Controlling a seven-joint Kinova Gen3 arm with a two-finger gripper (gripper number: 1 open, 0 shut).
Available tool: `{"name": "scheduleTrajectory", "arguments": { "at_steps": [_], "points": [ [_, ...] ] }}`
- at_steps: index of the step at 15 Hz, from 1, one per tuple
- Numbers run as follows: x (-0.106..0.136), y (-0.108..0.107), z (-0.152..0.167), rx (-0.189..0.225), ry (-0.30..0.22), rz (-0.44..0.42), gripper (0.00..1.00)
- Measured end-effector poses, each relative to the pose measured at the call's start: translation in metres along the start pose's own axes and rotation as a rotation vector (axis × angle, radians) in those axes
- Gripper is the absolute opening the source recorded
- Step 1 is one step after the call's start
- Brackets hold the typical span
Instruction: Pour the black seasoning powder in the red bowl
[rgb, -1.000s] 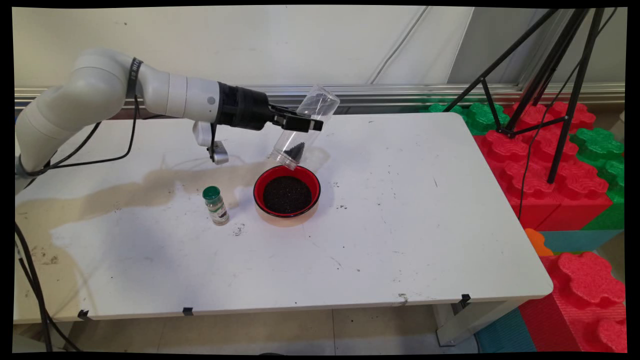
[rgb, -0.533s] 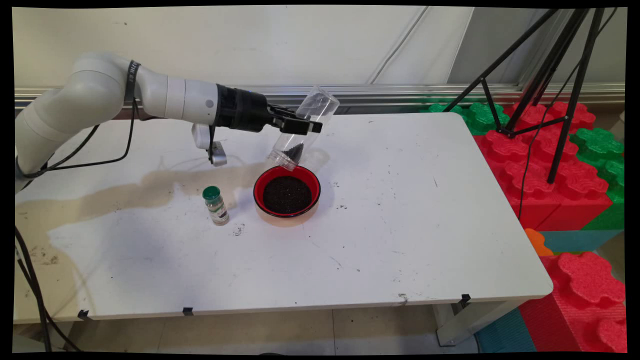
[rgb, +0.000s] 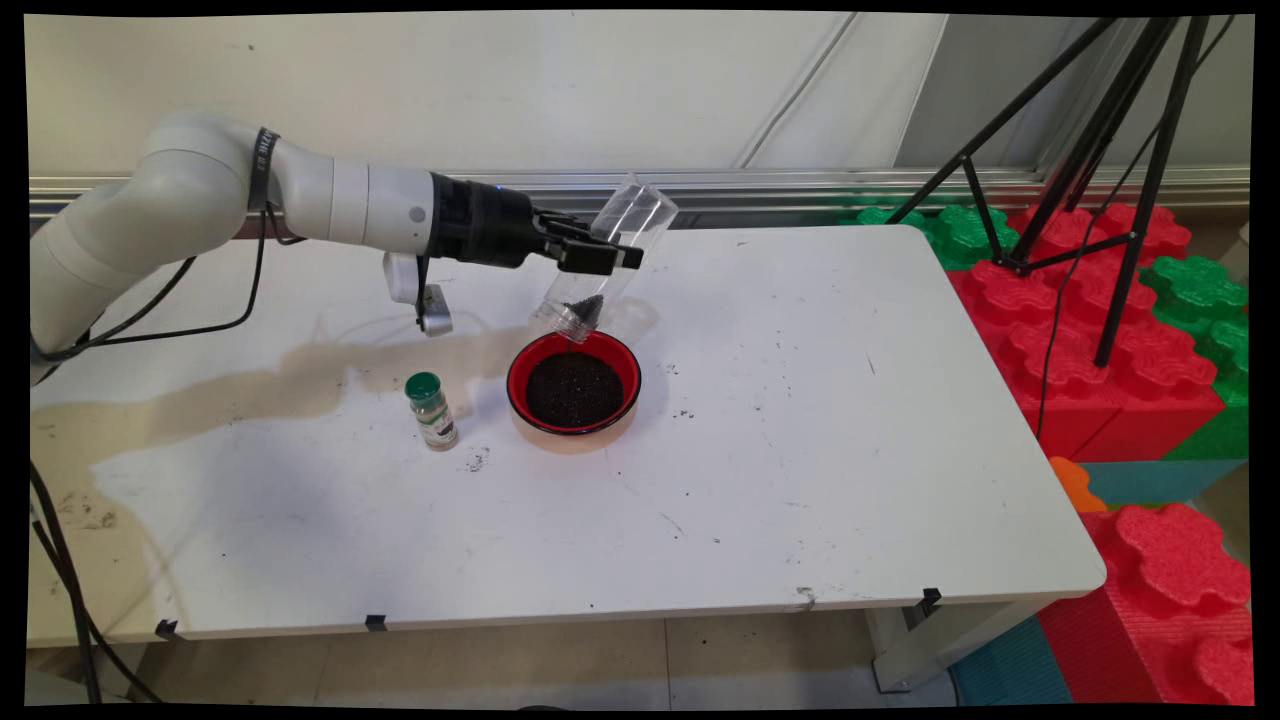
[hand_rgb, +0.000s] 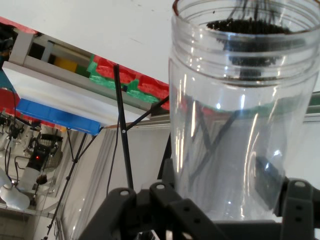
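Small green-capped glass spice jar (rgb: 431, 410) stands upright on white table (rgb: 800, 420), left of red bowl of dark granules (rgb: 573, 388). End effector (rgb: 598, 258) clenched on clear plastic jar (rgb: 604, 263), tilted mouth-down over bowl's far rim, dark grains at mouth. Black tripod (rgb: 1090, 150) far right.

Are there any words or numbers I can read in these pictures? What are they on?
None can be read.
Black band on the arm: white lettering, too small to read.
Small jar with the green lid: a label, too blurred to read.
Clear jar in the gripper: no label shows.
Red bowl: no writing.
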Motion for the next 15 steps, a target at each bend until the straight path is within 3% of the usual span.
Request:
{"name": "scheduleTrajectory", "arguments": {
  "at_steps": [15],
  "points": [
    [-0.0017,-0.0023,-0.0029,0.000,-0.022,-0.004,0.00]
  ]
}}
